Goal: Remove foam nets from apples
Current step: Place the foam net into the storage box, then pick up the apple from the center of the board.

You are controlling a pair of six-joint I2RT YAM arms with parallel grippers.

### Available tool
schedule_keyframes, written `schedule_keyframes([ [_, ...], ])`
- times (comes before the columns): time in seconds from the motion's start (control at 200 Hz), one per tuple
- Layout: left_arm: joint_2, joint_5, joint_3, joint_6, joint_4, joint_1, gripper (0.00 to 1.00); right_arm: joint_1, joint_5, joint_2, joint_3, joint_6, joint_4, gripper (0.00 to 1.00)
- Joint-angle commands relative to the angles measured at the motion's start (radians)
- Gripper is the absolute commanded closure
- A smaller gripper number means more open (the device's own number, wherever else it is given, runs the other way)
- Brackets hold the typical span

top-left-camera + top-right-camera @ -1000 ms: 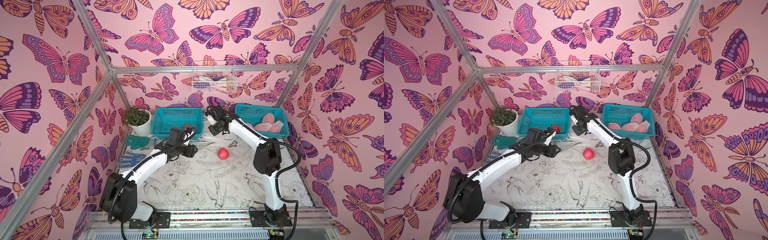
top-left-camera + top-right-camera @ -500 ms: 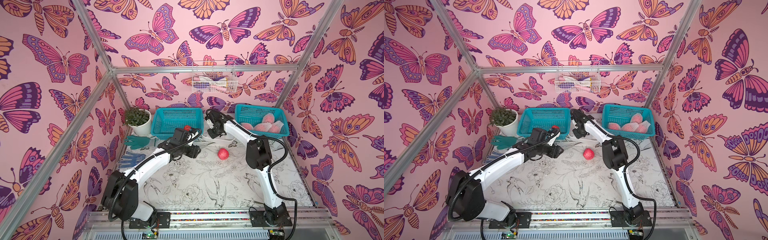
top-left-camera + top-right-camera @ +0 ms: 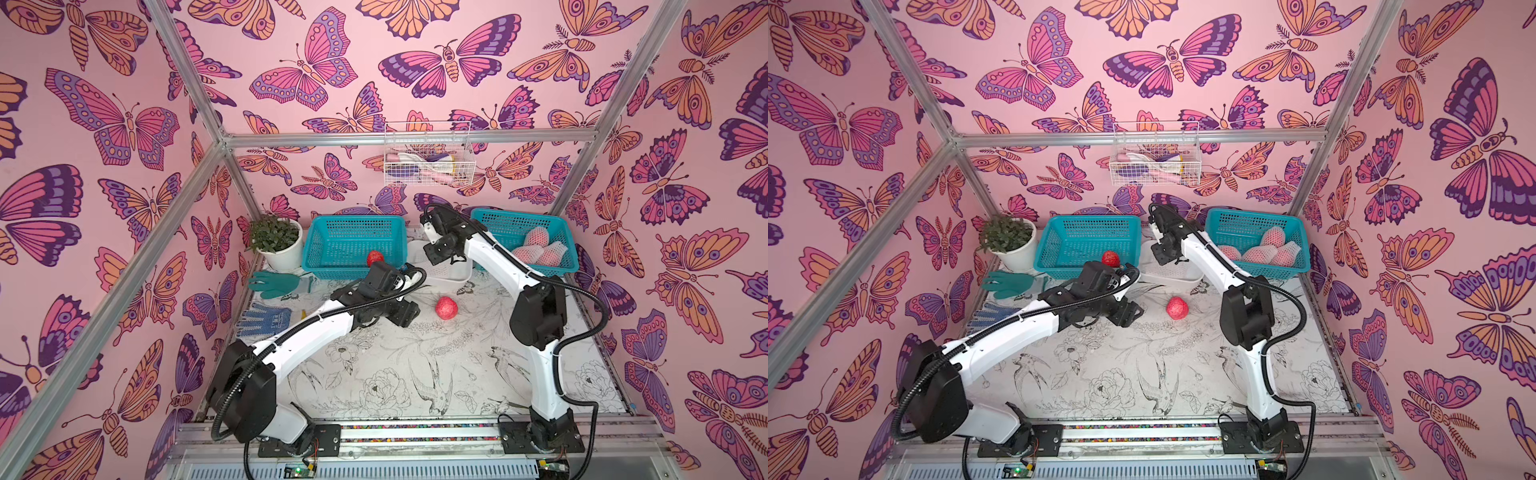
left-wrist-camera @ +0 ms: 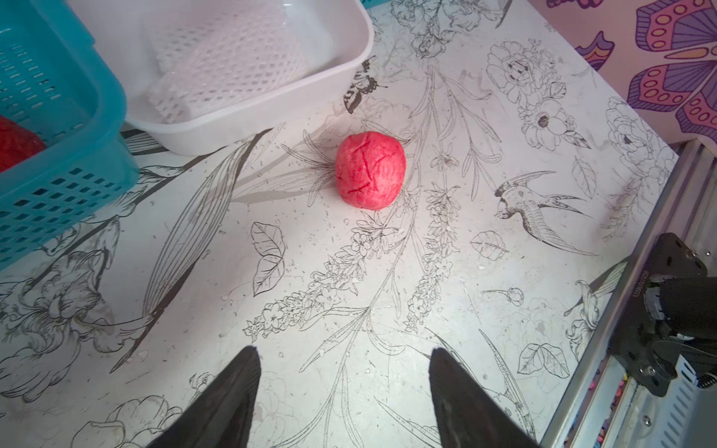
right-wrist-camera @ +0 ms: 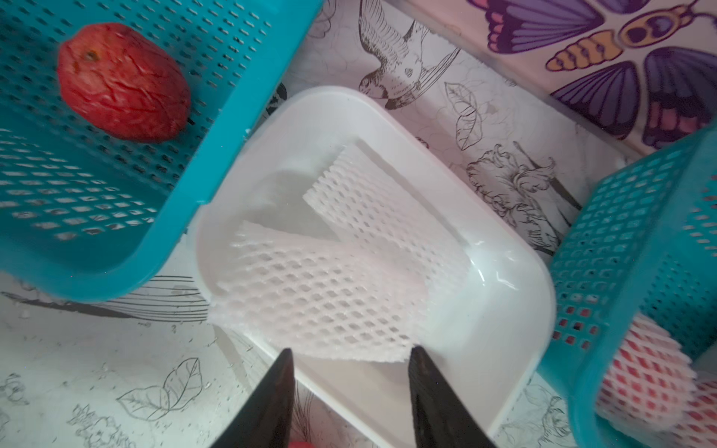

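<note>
Foam net [image 5: 318, 294] lies draped in the white tub [image 5: 516, 302], just beneath the right end effector [image 5: 351, 351]. Its jaws have just parted, apparently letting the net go, so that removal looks done. One bare apple [image 4: 370, 170] sits on the worktop [image 4: 388, 294] ahead of the left end effector [image 4: 343, 351], which is wide and empty. Netted apples [image 3: 540, 249] wait in the right-hand teal basket [image 3: 511, 222].

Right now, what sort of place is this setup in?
Likely a staged robot test booth: butterfly-print walls on an aluminium frame, left arm and right arm bolted to a front rail, a teal basket of netted apples.
</note>
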Motion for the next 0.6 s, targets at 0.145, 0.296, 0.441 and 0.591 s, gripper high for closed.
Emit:
schedule_keyframes([
  [0.145,0.137,0.029,0.100,0.065,-0.050,-0.085,0.24,-0.079,-0.003,-0.313,-0.243,0.065,0.058,0.44],
  [0.296,0.294,0.051,0.228,0.114,-0.094,-0.094,0.23,-0.176,-0.007,-0.513,-0.470,0.087,0.118,0.39],
  [0.441,0.448,0.067,0.369,0.143,-0.155,-0.097,0.23,-0.254,-0.003,-0.664,-0.629,0.084,0.123,0.34],
  [0.591,0.560,0.110,0.477,0.156,-0.198,-0.096,0.22,-0.314,-0.004,-0.740,-0.736,0.088,0.130,0.31],
])
